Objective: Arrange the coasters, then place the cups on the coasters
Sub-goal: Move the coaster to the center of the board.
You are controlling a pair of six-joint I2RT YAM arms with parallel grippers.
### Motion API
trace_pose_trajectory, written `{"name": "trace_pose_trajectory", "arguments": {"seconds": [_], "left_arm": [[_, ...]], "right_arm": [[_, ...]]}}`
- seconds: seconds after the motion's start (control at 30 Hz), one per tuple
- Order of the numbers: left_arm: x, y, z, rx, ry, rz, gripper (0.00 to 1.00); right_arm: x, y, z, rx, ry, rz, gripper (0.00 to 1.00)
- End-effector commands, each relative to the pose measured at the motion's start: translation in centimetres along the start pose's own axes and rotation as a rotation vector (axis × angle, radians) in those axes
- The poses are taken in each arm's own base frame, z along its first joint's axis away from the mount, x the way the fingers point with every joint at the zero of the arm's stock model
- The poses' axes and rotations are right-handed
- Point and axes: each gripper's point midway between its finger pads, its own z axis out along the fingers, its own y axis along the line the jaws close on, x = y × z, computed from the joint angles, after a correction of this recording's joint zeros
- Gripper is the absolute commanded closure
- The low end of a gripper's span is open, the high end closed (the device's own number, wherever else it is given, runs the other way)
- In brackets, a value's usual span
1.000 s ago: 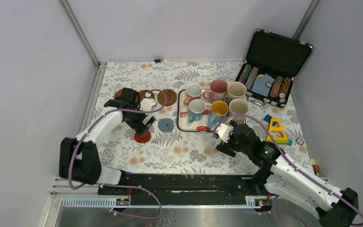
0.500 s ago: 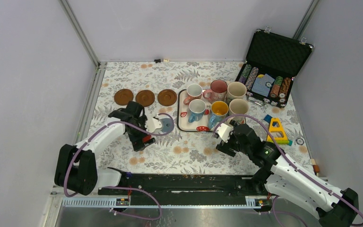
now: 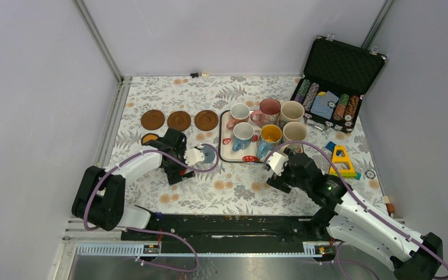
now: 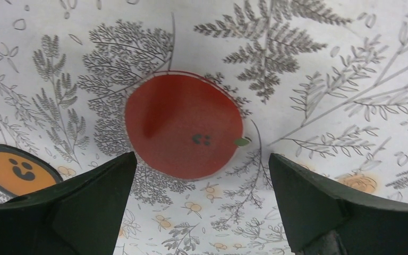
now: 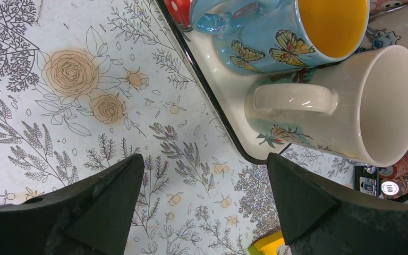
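The left gripper hangs wide open and empty over the red coaster, which lies flat on the tablecloth. The orange-centred black coaster sits at the red one's 11 o'clock. The right gripper, also spread wide with nothing held, hovers just beside the tray. On the tray, a cream cup stands at 2 o'clock and the blue cup at 12 o'clock.
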Motion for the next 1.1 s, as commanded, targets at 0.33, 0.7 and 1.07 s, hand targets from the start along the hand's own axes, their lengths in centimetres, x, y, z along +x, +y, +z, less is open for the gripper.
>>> {"name": "trace_pose_trajectory", "arguments": {"seconds": [0.33,0.7,1.07], "left_arm": [[-1.1,6.0,1.0,-0.254,0.025,-0.038,0.01],[-3.7,8.3,-0.1,-0.304,-0.045,-0.092,0.01],[-1.2,6.1,-2.2,-0.317,-0.018,0.023,0.01]], "right_arm": [[-0.6,-0.8,-0.1,0.030,-0.025,0.012,0.07],[-0.6,-0.8,-0.1,0.034,-0.023,0.014,0.07],[-0.7,-0.8,-0.2,0.034,-0.032,0.014,0.07]]}}
